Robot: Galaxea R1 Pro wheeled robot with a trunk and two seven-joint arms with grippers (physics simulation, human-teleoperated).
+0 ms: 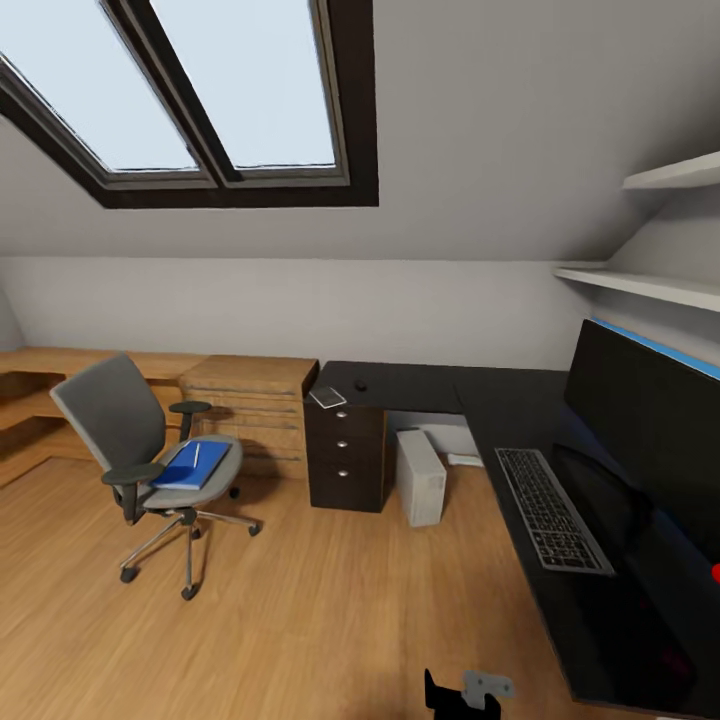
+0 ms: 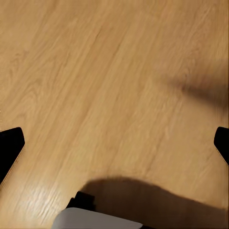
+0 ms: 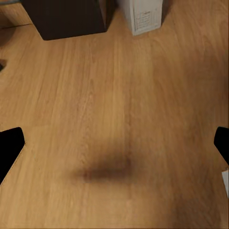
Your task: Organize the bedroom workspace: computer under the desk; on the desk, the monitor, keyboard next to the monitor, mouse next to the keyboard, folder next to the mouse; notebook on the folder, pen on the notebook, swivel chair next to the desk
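Floor (image 3: 114,119) bare wood under your right gripper (image 3: 114,143), fingers spread; pedestal (image 3: 67,16) and computer (image 3: 145,14) ahead. Left gripper (image 2: 114,143) spread over floor too.

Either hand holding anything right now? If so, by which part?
Nothing held. The left hand and right hand both hang open over bare light wood floor, fingertips spread wide with nothing between them.

Black gripper fingertips (image 3: 10,149), plus a pale grey bracket (image 1: 487,685) on black housing.
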